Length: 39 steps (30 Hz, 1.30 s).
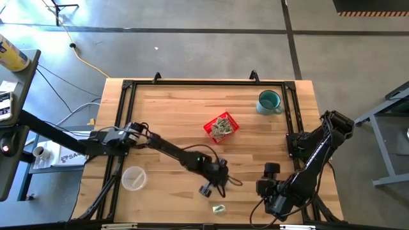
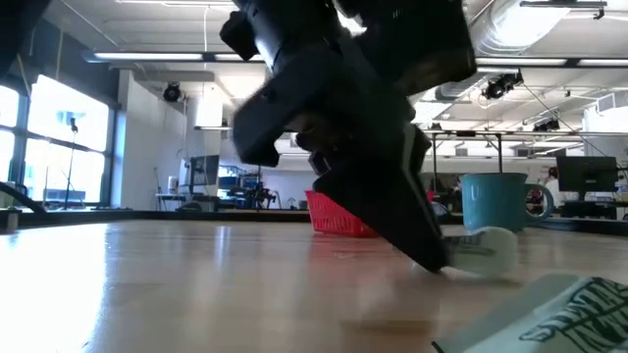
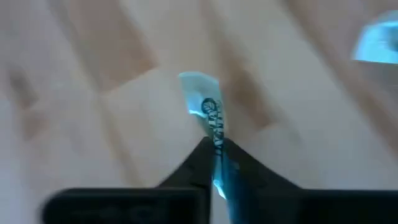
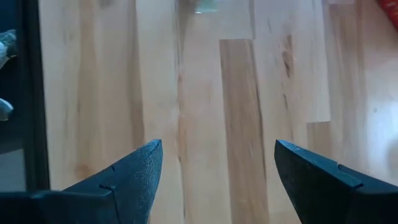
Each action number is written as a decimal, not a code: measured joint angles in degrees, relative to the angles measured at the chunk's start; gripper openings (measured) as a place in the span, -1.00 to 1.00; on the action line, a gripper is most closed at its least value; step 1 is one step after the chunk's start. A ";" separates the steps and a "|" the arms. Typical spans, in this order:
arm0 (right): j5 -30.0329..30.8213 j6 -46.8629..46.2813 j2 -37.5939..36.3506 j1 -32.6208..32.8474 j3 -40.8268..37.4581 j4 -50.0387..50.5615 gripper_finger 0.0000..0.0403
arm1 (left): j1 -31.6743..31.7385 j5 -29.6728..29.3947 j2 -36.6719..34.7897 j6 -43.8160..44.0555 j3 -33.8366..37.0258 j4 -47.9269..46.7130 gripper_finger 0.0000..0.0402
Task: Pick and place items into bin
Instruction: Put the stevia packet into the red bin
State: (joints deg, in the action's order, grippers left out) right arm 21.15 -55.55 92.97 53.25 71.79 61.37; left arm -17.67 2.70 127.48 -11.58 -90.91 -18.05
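Two arms: both over the front half of the wooden table (image 1: 172,115)
Left gripper (image 1: 208,189): low at front centre, fingers pinched together on one wrapped piece (image 3: 210,112); in its wrist view the green-printed wrapper sticks out past the fingertips, over bare wood
Low view: the left gripper's dark body fills the middle, its tip down at the tabletop, and it blocks part of the basket
Right gripper (image 4: 217,180): parked at the front right corner, jaws wide with nothing between them, only bare planks under them
Red basket (image 1: 221,126): centre of the table, slightly right, well apart from the left gripper; holds a heap of pale green and silvery wrapped pieces (image 1: 223,126)
Loose piece (image 1: 218,208): alone on the wood near the front edge, just in front of the left gripper; it shows as a printed wrapper at the low view's bottom right corner
Teal mug (image 1: 270,101): back right, upright, clear of the basket
Clear plastic cup (image 1: 134,178): front left, beside the left arm's forearm, not touching it that I can see
Frame: black rails (image 1: 204,82) run round the table's edge
Off table: yellow cable (image 1: 86,61) on the floor at back left
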 joint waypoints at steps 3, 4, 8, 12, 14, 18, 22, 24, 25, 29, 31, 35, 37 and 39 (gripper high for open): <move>0.32 -0.99 0.00 0.00 0.00 1.30 0.49 | 1.08 -0.16 -1.35 2.10 0.13 -0.64 -0.85; 0.34 -1.85 0.00 0.00 0.00 2.01 0.49 | 1.41 -0.90 -2.27 3.36 0.09 -0.97 -0.85; -0.18 -6.35 0.00 0.00 0.00 5.25 0.49 | 3.16 -6.19 -6.68 7.11 -4.12 -10.41 -0.74; -0.06 -9.90 0.00 0.00 0.00 7.90 0.49 | 7.43 -15.42 -9.89 6.00 -9.15 -18.55 -0.78; 0.05 -10.47 0.00 -0.01 0.00 8.06 0.49 | 10.93 -18.45 -10.26 5.79 -10.68 -20.37 -0.83; 0.59 -11.06 0.00 0.00 0.00 7.91 0.49 | 19.22 -17.36 -10.01 9.17 -10.33 -24.03 -0.83; 0.59 -12.14 0.00 0.00 0.00 7.80 0.49 | 24.53 -9.55 -9.25 17.67 -8.29 -26.21 -0.61; 0.59 -12.11 0.00 0.00 0.00 7.80 0.49 | 24.55 -7.31 -9.36 21.57 -8.45 -26.54 -0.32; 0.60 -12.09 0.00 0.00 0.00 7.80 0.49 | 24.29 -6.85 -9.50 22.51 -8.51 -26.79 -0.18; 2.45 -9.88 0.00 0.00 0.00 7.36 0.49 | 20.97 -1.79 -10.25 23.04 -8.44 -28.20 0.35; 4.17 -7.06 0.00 -0.02 0.00 6.29 0.49 | 17.06 -0.48 -11.58 22.81 -8.46 -28.52 0.52; 8.66 4.22 0.01 -0.81 0.00 1.16 0.49 | 6.13 -3.28 -12.41 22.61 -8.53 -29.68 0.67; 8.98 10.08 0.04 -2.06 0.00 -1.32 0.49 | 1.25 -5.22 -12.14 26.20 -8.43 -29.29 0.66; 8.98 13.60 0.07 -3.62 0.00 -1.64 0.49 | -2.59 -6.03 -11.08 30.67 -8.59 -25.10 0.61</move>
State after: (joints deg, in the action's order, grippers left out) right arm 30.12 -41.95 93.03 49.64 71.79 59.73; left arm -20.25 -3.33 116.40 19.10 -99.50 -43.15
